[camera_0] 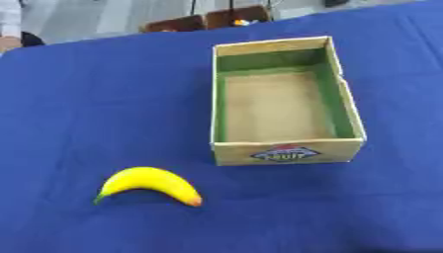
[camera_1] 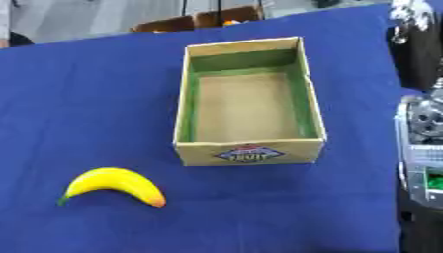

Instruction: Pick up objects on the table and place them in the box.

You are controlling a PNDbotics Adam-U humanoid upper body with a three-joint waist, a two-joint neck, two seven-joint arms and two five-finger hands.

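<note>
A deep blue cloth [camera_0: 104,99] covers the bench, lightly creased near the front. On it stands an open cardboard box [camera_0: 286,152] with green inner walls, a bare brown floor and a printed label on its near end. A yellow banana [camera_0: 149,184] lies on the cloth to the front left of the box, well apart from it, arched upward, its orange tip toward the box. Beyond the far edge there is pale floor and brown furniture [camera_0: 207,21]. Part of the right arm [camera_1: 422,148] shows at the right edge, with part of its hand; the left hand does not appear, so its state cannot be told.
</note>
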